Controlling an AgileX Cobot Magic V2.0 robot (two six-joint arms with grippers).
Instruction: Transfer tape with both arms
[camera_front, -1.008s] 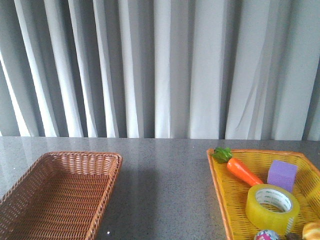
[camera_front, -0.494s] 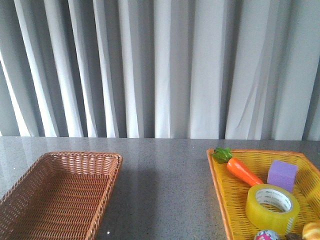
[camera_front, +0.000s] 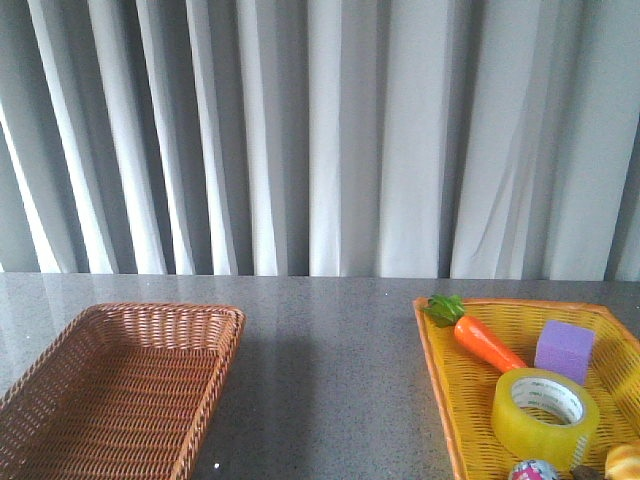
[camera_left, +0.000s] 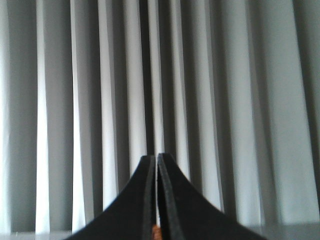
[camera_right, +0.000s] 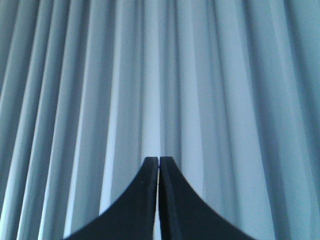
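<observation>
The tape (camera_front: 545, 417), a wide yellow translucent roll with a white printed core, lies flat in the yellow basket (camera_front: 440, 380) at the front right of the table. Neither arm shows in the front view. My left gripper (camera_left: 156, 158) is shut and empty, its black fingers pointing at the grey curtain. My right gripper (camera_right: 159, 160) is also shut and empty, facing the curtain. Neither wrist view shows the tape.
The yellow basket also holds a toy carrot (camera_front: 482, 338), a purple block (camera_front: 564, 350), a small patterned ball (camera_front: 533, 470) and a bun-like thing (camera_front: 623, 462). A brown wicker basket (camera_front: 60, 350) stands at the front left. Grey curtain behind the dark table (camera_front: 330, 370).
</observation>
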